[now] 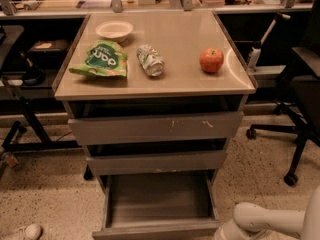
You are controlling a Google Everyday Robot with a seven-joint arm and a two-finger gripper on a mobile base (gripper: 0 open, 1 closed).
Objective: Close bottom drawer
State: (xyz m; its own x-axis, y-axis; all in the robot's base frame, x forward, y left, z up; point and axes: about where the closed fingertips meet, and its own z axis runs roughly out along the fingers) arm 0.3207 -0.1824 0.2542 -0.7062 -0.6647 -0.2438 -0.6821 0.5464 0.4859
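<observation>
The bottom drawer is the lowest of three grey drawers in the cabinet. It stands pulled far out, and its empty tray and plain front panel show at the bottom edge of the camera view. My white arm reaches in at the bottom right, just right of the drawer's front corner. My gripper is below the frame edge and out of view. The middle drawer and the top drawer each stick out a little.
On the cabinet top lie a white bowl, a green snack bag, a tipped can and a red apple. A black office chair stands at the right, and desk legs and cables at the left.
</observation>
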